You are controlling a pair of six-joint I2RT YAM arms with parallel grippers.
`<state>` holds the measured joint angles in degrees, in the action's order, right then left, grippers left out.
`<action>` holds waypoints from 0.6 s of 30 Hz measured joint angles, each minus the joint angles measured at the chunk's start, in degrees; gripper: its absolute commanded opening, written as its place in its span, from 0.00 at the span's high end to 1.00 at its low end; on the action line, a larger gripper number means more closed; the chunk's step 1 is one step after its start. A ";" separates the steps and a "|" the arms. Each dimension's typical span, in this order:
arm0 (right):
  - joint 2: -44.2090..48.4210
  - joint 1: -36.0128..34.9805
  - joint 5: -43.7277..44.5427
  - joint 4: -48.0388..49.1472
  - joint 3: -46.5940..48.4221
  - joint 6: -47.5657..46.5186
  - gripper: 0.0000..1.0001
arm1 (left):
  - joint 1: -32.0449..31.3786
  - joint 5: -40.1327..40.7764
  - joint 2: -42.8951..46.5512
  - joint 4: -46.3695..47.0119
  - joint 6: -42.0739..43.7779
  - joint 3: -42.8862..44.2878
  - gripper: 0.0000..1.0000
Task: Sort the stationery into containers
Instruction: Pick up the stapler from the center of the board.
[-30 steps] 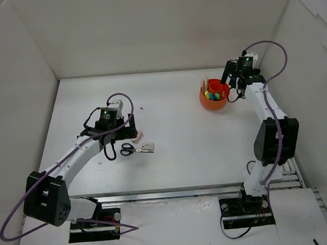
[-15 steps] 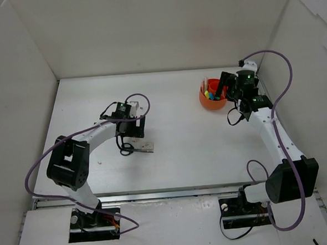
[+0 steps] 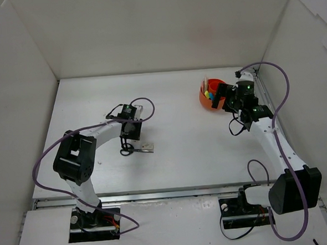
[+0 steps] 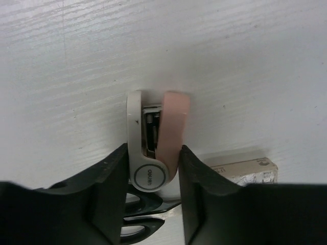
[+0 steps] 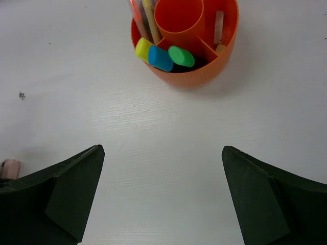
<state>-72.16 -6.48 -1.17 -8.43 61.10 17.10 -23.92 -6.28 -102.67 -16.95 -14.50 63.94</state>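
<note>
At frame centre-left, the left gripper (image 3: pixel 132 130) clamped a white-and-pink item (image 4: pixel 158 122) beside the scissors (image 3: pixel 127 149); the right gripper (image 5: pixel 162 149) gaped.

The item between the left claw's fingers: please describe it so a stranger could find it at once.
On the table, find the left claw beside black-handled scissors. Between its fingers lies a small item, one side white, one pink; the neighbouring block is beige.

Left arm's fingers (image 3: pixel 130 133) beside black scissors (image 3: pixel 134 149), orange cup (image 3: pixel 205 101) of stationery near right arm's fingers (image 3: pixel 223 96)
</note>
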 measured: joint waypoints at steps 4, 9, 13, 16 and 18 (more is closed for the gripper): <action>0.28 -0.09 -3.91 0.98 -1.68 0.70 0.02 | -0.57 0.57 -0.66 -0.17 0.68 1.09 0.77; 0.28 -0.44 -11.78 3.89 -4.79 1.57 0.02 | -1.88 -0.07 -0.42 -0.37 1.38 1.11 0.79; 0.24 -1.22 -20.26 12.07 -9.29 5.49 0.02 | -3.43 -3.43 3.21 1.20 3.39 -0.48 0.79; -1.38 -2.97 -25.73 19.28 -12.46 10.10 0.02 | -4.70 -8.39 10.03 4.50 5.46 -4.48 0.77; -3.65 -4.98 -27.71 23.15 -13.20 13.00 0.02 | -5.40 -12.09 14.38 6.36 6.88 -6.45 0.77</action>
<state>-75.81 -11.46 -28.88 14.72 47.90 30.11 -29.32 -18.37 -88.29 -10.59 -7.62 57.49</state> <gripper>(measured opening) 0.979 0.321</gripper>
